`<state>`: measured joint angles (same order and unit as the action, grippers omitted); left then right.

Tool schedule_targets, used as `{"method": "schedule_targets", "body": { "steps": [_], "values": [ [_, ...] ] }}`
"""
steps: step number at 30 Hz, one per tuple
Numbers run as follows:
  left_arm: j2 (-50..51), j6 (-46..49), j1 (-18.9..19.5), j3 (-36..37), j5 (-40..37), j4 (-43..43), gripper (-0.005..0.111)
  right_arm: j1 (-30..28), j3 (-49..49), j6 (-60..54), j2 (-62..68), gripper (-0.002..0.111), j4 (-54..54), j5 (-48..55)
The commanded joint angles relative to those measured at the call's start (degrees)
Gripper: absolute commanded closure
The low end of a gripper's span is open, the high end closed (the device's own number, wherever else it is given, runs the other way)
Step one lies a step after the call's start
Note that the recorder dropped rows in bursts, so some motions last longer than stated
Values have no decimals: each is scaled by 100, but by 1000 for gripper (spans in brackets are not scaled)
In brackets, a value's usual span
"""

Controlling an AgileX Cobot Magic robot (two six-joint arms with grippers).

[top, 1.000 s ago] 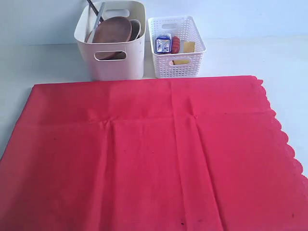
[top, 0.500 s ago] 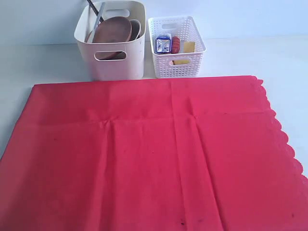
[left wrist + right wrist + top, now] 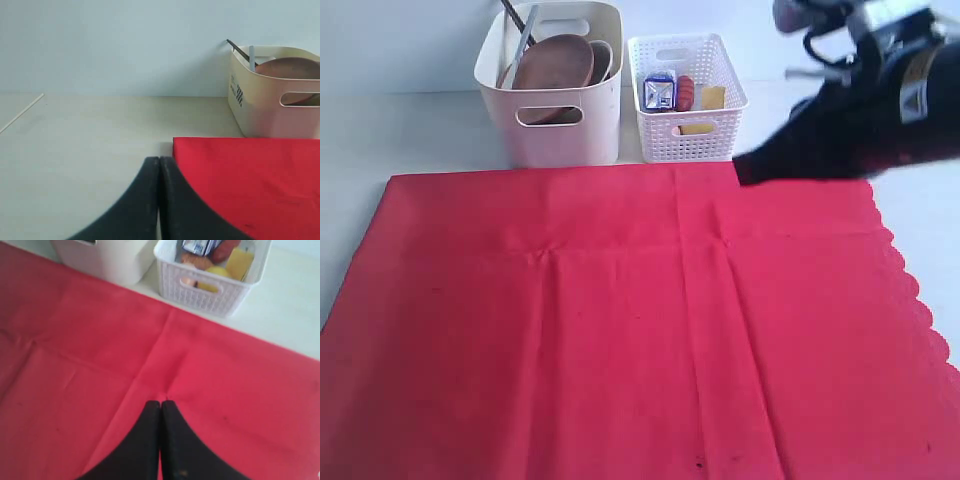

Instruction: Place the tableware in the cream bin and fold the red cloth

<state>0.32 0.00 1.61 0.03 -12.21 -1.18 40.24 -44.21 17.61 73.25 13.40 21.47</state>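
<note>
The right claw (image 3: 160,404) is hanging pinched shut and empty over the far edge of the red cloth (image 3: 620,330), near the white lattice basket (image 3: 692,138). The left claw (image 3: 159,161), also shut and empty, is hanging just beside the cloth's far left corner. The wooden plate (image 3: 555,62), chopsticks (image 3: 508,10) and knife (image 3: 524,38) are resting in the cream bin (image 3: 550,135), so the tableware part is looking finished. The cloth is lying flat on the counter (image 3: 420,130), and the folding is not yet begun.

Red cloth (image 3: 620,330): bright, plain red throughout. Cream bin (image 3: 570,135): plain walls, small black chequered mark (image 3: 239,93) on one side; wooden plate (image 3: 555,62) brown. Lattice basket (image 3: 692,135): white; carton (image 3: 660,92) blue-white.
</note>
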Motion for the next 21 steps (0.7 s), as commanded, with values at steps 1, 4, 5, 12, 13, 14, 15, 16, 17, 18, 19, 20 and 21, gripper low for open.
{"method": "schedule_targets", "body": {
  "steps": [1,4,5,12,13,14,15,16,17,18,19,20,21],
  "values": [
    [-32,0,11,-3,13,2,107,-21,800,401,-36,108,42,-821],
    [-32,0,11,-3,13,2,107,-21,1085,401,-36,108,42,-1089],
    [-32,0,11,-3,13,2,107,-21,1133,434,-36,108,42,-1133],
    [-32,0,11,-3,13,2,107,-21,1194,486,-36,108,11,-1079],
    [-32,0,11,-3,13,2,107,-21,1194,486,-36,108,11,-1079],
    [-32,0,11,-3,13,2,107,-21,1194,486,-36,108,11,-1079],
    [-32,0,11,-3,13,2,107,-21,1194,486,-36,108,11,-1079],
    [-32,0,11,-3,27,2,107,-21,1194,511,-36,108,11,-1079],
    [-32,0,11,-3,124,-48,107,-21,1194,511,-36,108,11,-1079],
    [-32,0,11,-3,216,-75,107,-21,1194,512,-36,108,11,-1089],
    [-32,0,11,-3,296,-125,107,-21,1194,512,-36,108,11,-1089],
    [-32,0,11,-3,390,-151,107,-21,1194,512,-36,108,11,-1089],
    [-32,0,11,-3,605,-151,107,-21,1194,512,-36,108,11,-1089]
  ]
}}
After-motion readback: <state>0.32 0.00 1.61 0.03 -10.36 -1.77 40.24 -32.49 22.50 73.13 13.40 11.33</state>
